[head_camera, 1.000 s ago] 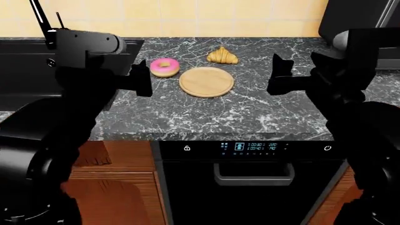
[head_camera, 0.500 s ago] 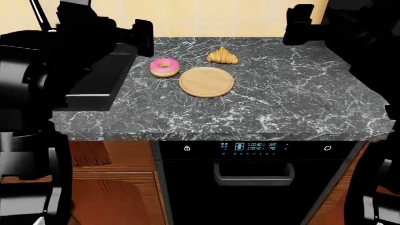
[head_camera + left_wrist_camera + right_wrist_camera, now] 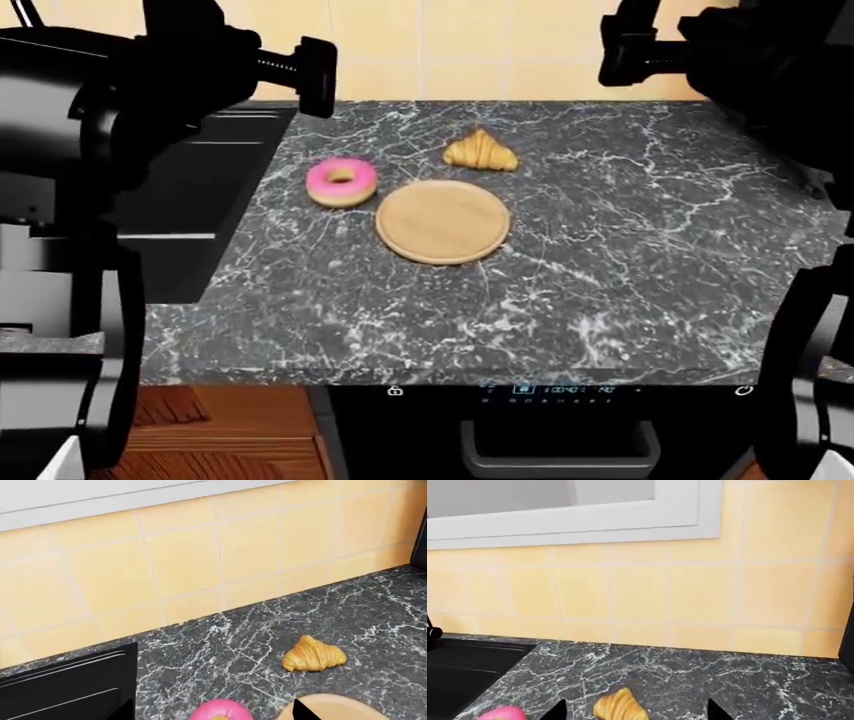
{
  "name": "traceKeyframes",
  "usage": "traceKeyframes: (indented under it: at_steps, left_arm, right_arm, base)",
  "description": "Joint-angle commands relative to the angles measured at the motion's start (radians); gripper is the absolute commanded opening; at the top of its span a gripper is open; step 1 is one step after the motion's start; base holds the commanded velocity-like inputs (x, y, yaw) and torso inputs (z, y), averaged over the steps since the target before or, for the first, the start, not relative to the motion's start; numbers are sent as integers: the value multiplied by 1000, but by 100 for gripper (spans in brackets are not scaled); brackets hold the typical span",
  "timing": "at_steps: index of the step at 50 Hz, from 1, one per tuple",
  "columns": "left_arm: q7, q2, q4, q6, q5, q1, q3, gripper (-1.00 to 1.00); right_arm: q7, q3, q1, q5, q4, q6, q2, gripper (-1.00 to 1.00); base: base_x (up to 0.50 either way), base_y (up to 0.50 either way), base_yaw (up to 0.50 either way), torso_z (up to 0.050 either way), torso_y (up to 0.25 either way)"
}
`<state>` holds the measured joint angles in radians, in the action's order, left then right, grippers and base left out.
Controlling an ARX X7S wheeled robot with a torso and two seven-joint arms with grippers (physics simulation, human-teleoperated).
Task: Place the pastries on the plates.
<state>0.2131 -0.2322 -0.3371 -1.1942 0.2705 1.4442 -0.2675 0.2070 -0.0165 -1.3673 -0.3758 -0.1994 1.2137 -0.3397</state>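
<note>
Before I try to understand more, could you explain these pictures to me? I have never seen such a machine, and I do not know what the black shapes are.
The black shapes are the two arms of a simulated wheeled robot. The wide picture comes from a camera on its head, looking down at a dark marble counter. The left hand and right hand are raised above it and carry nothing; whether they are open is unclear. The other two pictures come from cameras near each hand, facing the yellow tiled wall. On the counter lie a pink-frosted donut, a croissant and an empty wooden plate. A black sink is beside them.
</note>
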Motion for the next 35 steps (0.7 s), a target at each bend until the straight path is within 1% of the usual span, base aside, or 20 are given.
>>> traceKeyframes:
  at_steps: [1, 5, 12, 15, 22, 35]
  left_arm:
    - [13, -4, -25, -8, 3, 13, -21, 100]
    - [11, 6, -43, -4, -1, 32, -30, 100]
    - [5, 6, -11, -22, 5, 14, -35, 100]
    - [10, 6, -39, -9, 3, 30, -38, 100]
    - [0, 5, -1, -31, 10, 5, -38, 100]
    - [15, 0, -41, -6, 11, 17, -53, 100]
  right_arm:
    - [13, -14, -16, -8, -24, 6, 0, 100]
    - [16, -26, -33, -5, -41, -4, 4, 100]
    - [18, -17, 14, -17, -18, 13, -5, 100]
    - [17, -13, 16, -21, -12, 20, -8, 100]
    - [21, -14, 29, -31, 4, 28, -12, 100]
    - [27, -37, -2, -25, -25, 15, -13, 100]
  base:
    - [422, 0, 0, 0, 0]
    - [423, 0, 0, 0, 0]
    - [421, 0, 0, 0, 0]
    - [421, 0, 0, 0, 5]
    - [421, 0, 0, 0, 0]
    - [424, 0, 0, 0, 1]
